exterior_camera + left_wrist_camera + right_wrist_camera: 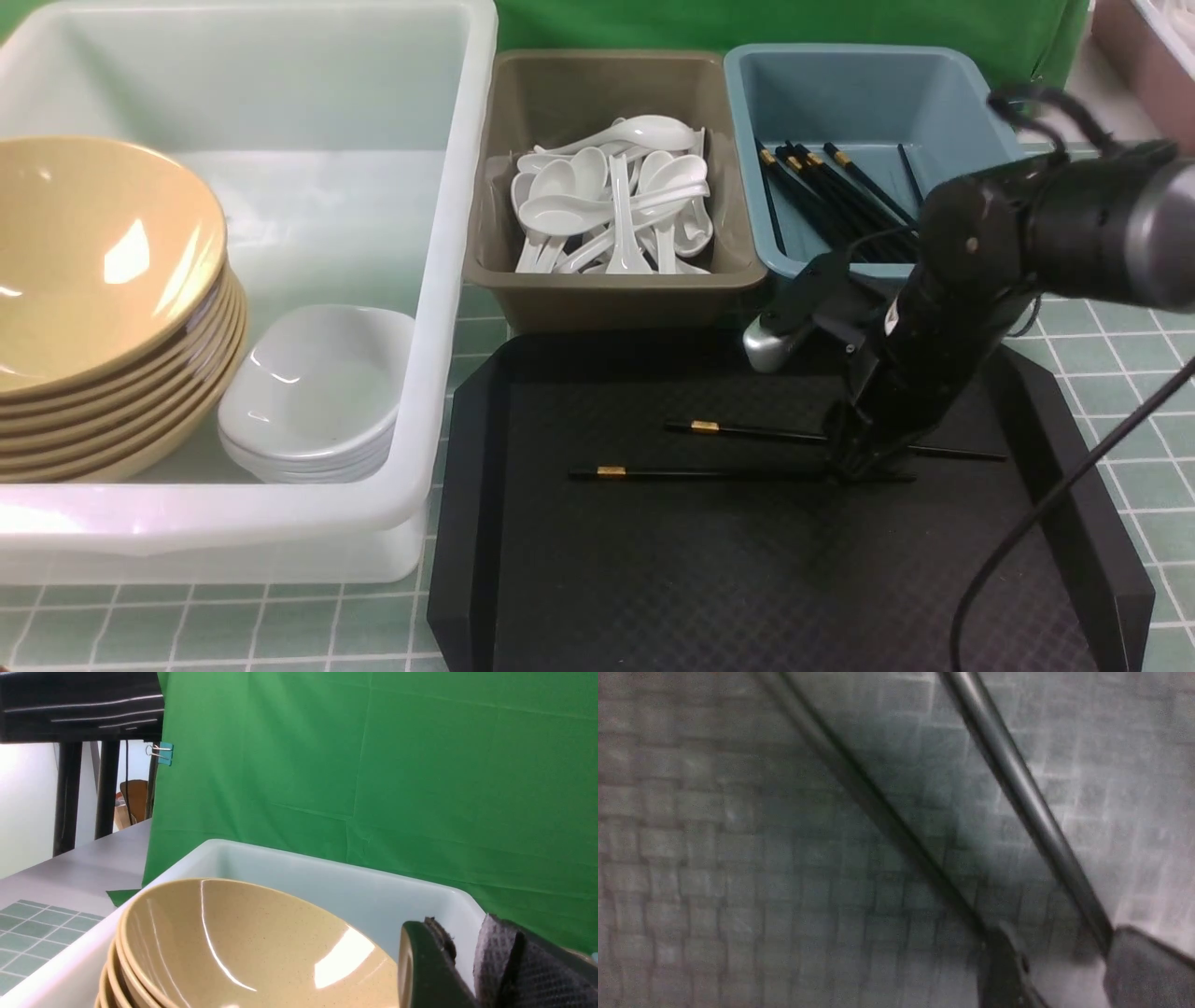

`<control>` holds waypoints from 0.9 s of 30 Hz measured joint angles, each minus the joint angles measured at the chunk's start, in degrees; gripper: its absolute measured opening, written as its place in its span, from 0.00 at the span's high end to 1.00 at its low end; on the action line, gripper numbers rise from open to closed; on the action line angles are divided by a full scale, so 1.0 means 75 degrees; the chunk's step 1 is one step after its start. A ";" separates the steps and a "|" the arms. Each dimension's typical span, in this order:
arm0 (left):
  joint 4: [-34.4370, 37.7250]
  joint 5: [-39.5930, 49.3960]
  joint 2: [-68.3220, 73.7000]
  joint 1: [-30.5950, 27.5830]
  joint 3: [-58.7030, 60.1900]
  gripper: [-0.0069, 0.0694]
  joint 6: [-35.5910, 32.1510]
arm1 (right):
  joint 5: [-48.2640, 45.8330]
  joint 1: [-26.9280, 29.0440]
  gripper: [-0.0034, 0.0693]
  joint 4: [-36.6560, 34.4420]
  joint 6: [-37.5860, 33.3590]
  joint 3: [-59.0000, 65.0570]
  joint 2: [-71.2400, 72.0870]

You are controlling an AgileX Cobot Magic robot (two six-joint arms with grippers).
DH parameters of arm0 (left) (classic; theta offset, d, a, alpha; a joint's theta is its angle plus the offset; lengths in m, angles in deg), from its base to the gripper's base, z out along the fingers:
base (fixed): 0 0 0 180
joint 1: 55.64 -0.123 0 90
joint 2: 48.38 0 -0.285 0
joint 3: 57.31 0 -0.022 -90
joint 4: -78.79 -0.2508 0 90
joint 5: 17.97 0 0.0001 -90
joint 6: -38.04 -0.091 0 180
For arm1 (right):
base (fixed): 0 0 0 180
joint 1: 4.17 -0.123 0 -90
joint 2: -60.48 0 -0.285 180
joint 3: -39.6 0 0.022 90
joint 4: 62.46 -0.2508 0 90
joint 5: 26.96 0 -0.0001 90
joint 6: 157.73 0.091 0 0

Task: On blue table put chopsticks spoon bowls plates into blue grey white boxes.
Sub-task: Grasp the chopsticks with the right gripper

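Two chopsticks (700,474) are lying on the far half of the black tray (653,579) while the right tool (868,471) is standing over them, jaws apart.

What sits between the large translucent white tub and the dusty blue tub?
The grey-brown plastic tub, heaped with glossy white soup spoons, as the front view shows.

The front camera looked forward and down. The left wrist camera sat close above the bowls (243,942), front view's nine o'clock, facing the green cloth (420,765). The right wrist camera hugged the tray (714,858), front view's four o'clock.
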 joint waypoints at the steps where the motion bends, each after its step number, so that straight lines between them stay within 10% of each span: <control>1: 0.0000 0.0000 0.0000 0.0000 0.0001 0.74 0.0000 | 0.0023 0.0000 0.47 -0.0019 0.0000 -0.0026 -0.0044; 12: 0.0000 -0.0071 0.0000 0.0000 0.0007 0.74 0.0008 | -0.0817 0.0000 0.87 -0.0976 -0.0758 -0.0119 -0.0184; 27: 0.0000 -0.0172 0.0000 0.0000 0.0010 0.74 0.0023 | -0.1608 0.0000 0.90 -0.2042 -0.1740 -0.0010 0.1850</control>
